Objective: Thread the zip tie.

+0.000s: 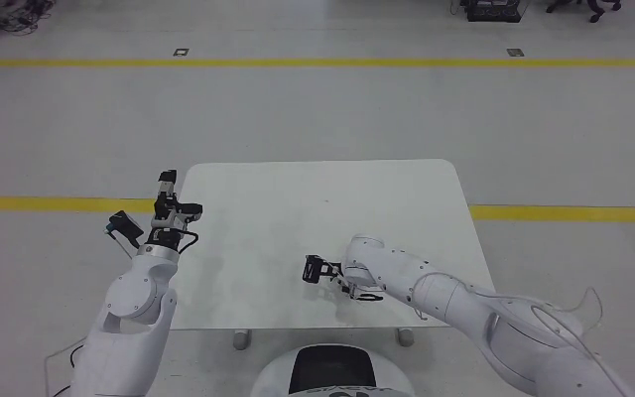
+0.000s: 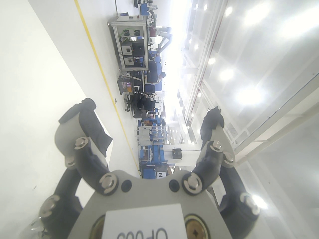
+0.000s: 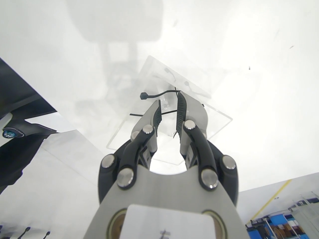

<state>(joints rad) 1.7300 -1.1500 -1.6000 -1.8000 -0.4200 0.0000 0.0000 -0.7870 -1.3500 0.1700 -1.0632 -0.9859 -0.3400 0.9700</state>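
Observation:
A black zip tie (image 3: 159, 94) lies on a clear plastic plate (image 3: 214, 118) on the white table (image 1: 298, 198). Its head points away from the plate's middle, and a second stretch of strap crosses lower down. My right gripper (image 3: 167, 98) is low over the plate near the table's front edge (image 1: 316, 270). Its fingers (image 3: 181, 105) stand a narrow gap apart, the strap crossing between them, and I see no firm grip. My left gripper (image 2: 149, 110) is raised at the table's left edge (image 1: 179, 196), pointing level, wide open and holding nothing.
The table has bare white surface behind and to both sides of the right gripper. Its front edge lies close beneath the right arm. Yellow floor lines (image 1: 556, 212) run past the table. Far off in the left wrist view stand equipment racks (image 2: 129, 43).

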